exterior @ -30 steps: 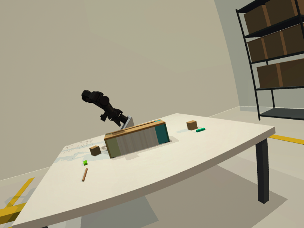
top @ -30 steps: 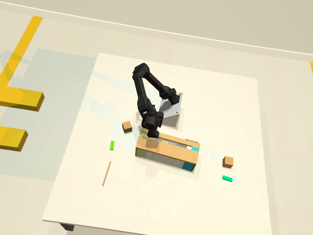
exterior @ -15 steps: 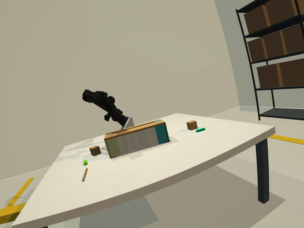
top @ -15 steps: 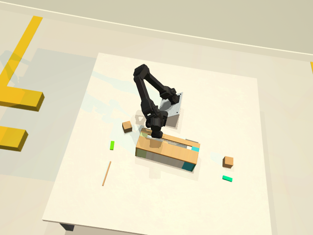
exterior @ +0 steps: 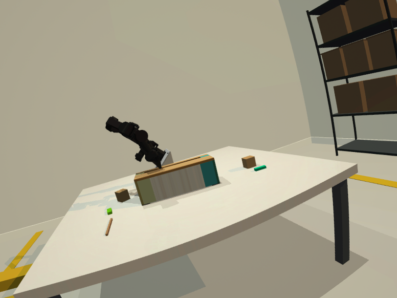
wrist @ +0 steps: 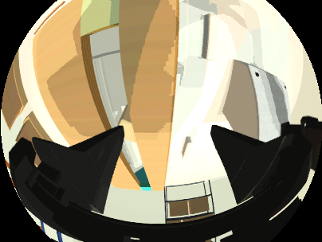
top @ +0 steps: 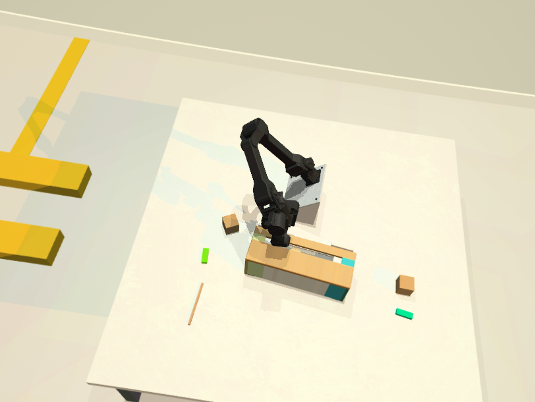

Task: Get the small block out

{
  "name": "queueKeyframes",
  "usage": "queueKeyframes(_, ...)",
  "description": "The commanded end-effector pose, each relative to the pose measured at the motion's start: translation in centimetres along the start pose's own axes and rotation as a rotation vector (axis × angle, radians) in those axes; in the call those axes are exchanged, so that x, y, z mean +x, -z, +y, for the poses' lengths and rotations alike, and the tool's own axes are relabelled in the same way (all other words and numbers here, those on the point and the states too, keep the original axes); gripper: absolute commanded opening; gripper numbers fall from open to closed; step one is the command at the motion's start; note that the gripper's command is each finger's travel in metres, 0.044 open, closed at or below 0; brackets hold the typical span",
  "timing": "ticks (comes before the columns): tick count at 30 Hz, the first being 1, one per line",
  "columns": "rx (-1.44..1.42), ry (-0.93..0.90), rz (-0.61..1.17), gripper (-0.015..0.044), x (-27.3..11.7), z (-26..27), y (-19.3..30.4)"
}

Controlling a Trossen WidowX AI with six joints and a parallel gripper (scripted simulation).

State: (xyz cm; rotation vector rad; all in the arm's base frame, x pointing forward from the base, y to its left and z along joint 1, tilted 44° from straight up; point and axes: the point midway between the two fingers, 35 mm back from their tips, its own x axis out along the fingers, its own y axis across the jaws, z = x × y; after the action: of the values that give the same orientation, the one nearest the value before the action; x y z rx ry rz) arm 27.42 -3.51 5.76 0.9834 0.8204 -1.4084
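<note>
The box point(top: 319, 270) point(exterior: 192, 163) point(wrist: 155, 80) stands upright on the table, with a slot along its top, an olive panel at its left end and a teal panel at its right end. My gripper point(top: 280, 242) point(exterior: 159, 166) point(wrist: 169, 130) is open and empty, its tips low over the left-middle of the box top, close to the slot. In the wrist view the left finger overlaps the slot and the right finger is beyond the box's rear edge. A small tan shape point(wrist: 127, 115) in the slot beside the left fingertip looks like the block, partly hidden. The arm covers that spot in the top view.
A brown cube point(top: 230, 223) point(exterior: 122, 195), a lime block point(top: 205, 256) point(exterior: 109, 211) and a thin rod point(top: 196, 302) point(exterior: 109, 226) lie left of the box. Another cube point(top: 405, 285) point(exterior: 248, 161) and a green block point(top: 404, 314) point(exterior: 260, 168) lie right. The arm's base is behind.
</note>
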Motion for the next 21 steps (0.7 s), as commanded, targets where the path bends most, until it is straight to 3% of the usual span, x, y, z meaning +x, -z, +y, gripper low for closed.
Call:
queueKeyframes(1, -0.006, 0.002, 0.001, 0.0400, 0.7, -0.1, -0.2)
queueKeyframes(21, -0.006, 0.001, -0.002, 0.0400, 3.6, -0.4, -1.7)
